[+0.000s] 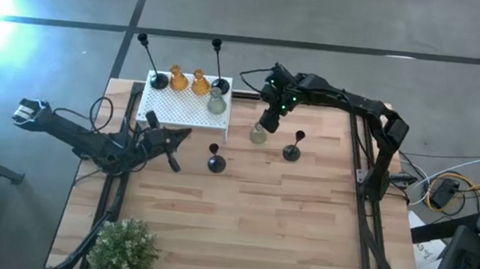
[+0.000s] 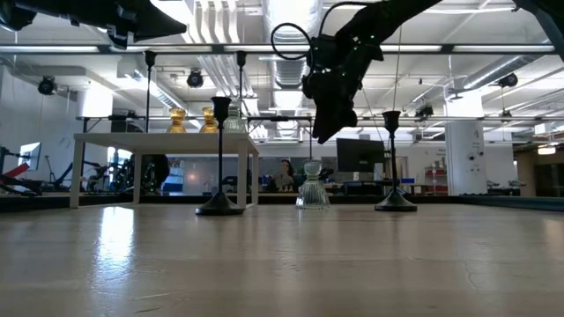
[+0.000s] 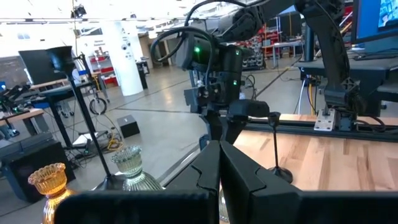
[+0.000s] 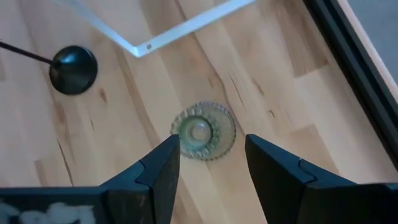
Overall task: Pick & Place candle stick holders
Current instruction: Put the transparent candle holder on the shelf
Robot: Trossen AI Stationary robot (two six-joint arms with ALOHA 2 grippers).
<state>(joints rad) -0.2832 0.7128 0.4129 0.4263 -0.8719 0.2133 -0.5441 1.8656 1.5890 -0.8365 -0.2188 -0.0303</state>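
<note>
A pale green glass holder stands upright on its base on the wooden table, just right of the white perforated box. My right gripper hangs open above it, pointing down, clear of its top. The right wrist view shows the holder from above, just ahead of the fingertips. Two black holders stand on the table nearby. On the box stand two amber holders, two black ones and a pale green one. My left gripper is shut and empty, near the box's near edge.
A green potted plant stands at the table's near left corner. The box's white corner lies close to the green holder. Bare wood spreads across the table's middle and near side.
</note>
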